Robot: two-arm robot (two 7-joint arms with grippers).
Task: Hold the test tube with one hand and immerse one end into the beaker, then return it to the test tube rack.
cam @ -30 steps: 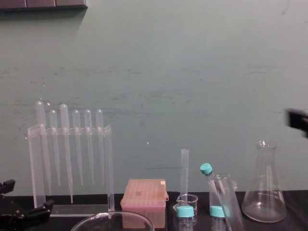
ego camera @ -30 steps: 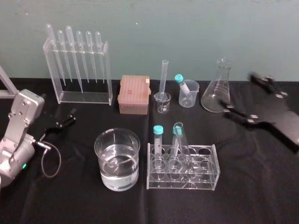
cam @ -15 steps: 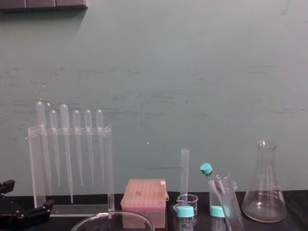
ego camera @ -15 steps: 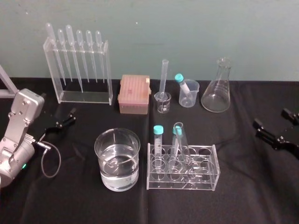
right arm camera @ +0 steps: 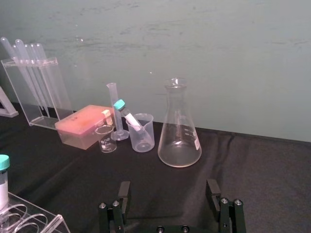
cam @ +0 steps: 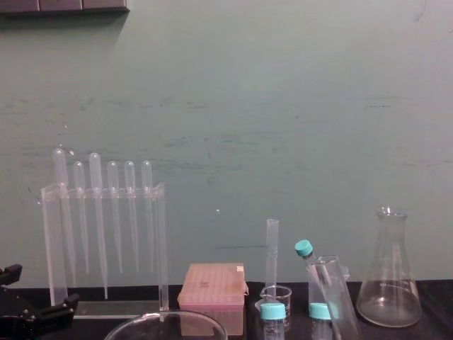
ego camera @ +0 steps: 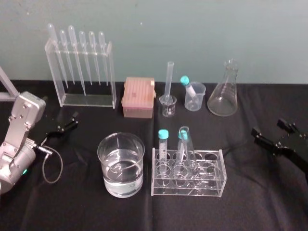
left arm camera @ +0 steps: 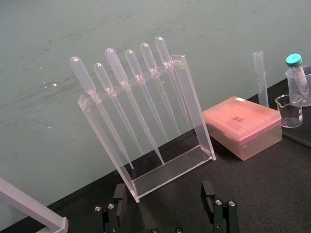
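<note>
tube [ego camera: 186, 143] leaning in rack [ego camera: 212, 185] | beaker [ego camera: 121, 163] left of rack | right gripper [ego camera: 267, 126] well right of rack, fingers spread | left gripper [ego camera: 74, 120] far left, fingers spread

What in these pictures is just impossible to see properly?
Chest view: the bottom edge cuts off the beaker below its rim, hiding its contents.
Chest view: the same edge hides the lower end of the test tube.
Right wrist view: the corner cuts off most of the test tube rack.

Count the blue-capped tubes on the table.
3 capped tubes. In the rack: one at its left end, one behind the uncapped test tube. The third leans in a small beaker.
</note>
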